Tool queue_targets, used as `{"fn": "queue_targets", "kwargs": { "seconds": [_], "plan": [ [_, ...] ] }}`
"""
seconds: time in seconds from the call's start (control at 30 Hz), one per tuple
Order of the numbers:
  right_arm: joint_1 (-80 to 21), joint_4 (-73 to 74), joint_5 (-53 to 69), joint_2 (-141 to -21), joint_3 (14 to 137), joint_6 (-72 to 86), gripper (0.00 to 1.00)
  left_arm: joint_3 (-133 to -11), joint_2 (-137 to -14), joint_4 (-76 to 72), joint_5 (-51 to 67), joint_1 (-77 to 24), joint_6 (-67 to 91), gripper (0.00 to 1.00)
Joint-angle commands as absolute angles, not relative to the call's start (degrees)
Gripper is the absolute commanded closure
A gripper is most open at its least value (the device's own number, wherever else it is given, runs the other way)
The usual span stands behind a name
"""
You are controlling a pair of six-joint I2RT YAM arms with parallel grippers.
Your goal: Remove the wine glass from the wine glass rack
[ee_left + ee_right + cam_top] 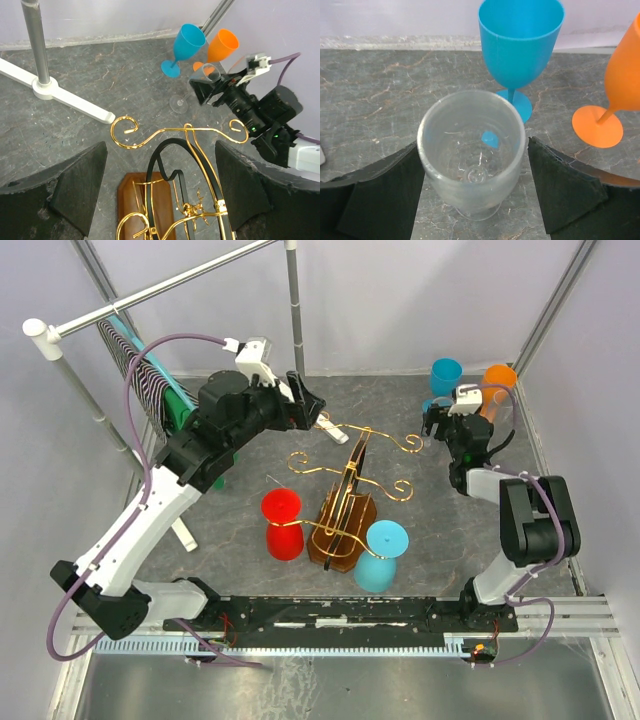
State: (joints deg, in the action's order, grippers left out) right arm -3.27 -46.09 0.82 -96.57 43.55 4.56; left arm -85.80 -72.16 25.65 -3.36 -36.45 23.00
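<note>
The wine glass rack point(345, 502) is gold wire on a brown wooden base in the middle of the table. A red wine glass point(283, 525) and a light blue one point(383, 555) hang upside down on its near arms. A clear wine glass point(470, 145) stands upright on the table at the back right, off the rack. My right gripper point(475, 185) is open around its bowl, with a small gap at the right finger point(560, 185). Open and holding nothing, my left gripper point(160, 185) hovers over the rack's far scrolls point(185, 131).
A blue wine glass point(520, 40) and an orange one point(625, 65) stand just behind the clear glass. A grey pole frame point(160, 290) with striped cloth point(150, 380) fills the back left. Its white foot point(65, 97) lies on the table near the rack.
</note>
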Motion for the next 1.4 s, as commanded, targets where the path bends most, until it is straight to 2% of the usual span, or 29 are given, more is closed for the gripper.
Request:
{"fn": "queue_targets", "kwargs": {
  "seconds": [0.0,0.13,0.37,0.47,0.6,0.77,0.97,1.03,1.23,1.37],
  "plan": [
    [-3.1,-45.55,0.79,-89.16,43.3,4.37,0.11,-85.05,-69.96,22.9,-3.72,-36.3,21.05,0.05],
    [-3.08,-43.17,1.4,-85.04,42.57,4.53,0.01,-84.64,-69.04,23.47,-3.84,-36.31,21.14,0.05],
    [-4.48,-31.23,2.04,-71.66,43.1,4.05,0.0,-83.75,-66.9,24.23,-5.28,-36.32,21.4,0.05],
    [-6.28,-18.79,0.71,-64.72,46.78,3.26,0.01,-82.92,-65.78,24.28,-6.07,-36.32,21.81,0.05],
    [-8.53,3.44,2.25,-54.84,54.82,11.13,0.04,-81.78,-64.27,24.65,-6.59,-36.32,22.7,0.05],
    [-8.93,22.92,13.07,-46.11,60.85,28.86,0.17,-80.94,-63.59,26.14,-6.6,-36.31,24.41,0.05],
    [-8.96,48.55,28.2,-43.86,68.53,39.08,0.19,-81.28,-63.03,29.63,-5.77,-36.3,25.71,0.05],
    [-8.96,53.18,34.27,-43.47,67.59,41.23,0.19,-81.49,-62.66,30.46,-5.57,-36.32,26.05,0.05],
    [-8.9,57.25,39.68,-37.45,62.59,46.04,0.19,-81.9,-61.62,32.17,-5.0,-36.3,26.28,0.05],
    [-8.93,53.37,45.01,-34.77,57.24,50.4,0.24,-81.65,-61.49,32.3,-4.29,-36.3,26.1,0.05]
  ]
}}
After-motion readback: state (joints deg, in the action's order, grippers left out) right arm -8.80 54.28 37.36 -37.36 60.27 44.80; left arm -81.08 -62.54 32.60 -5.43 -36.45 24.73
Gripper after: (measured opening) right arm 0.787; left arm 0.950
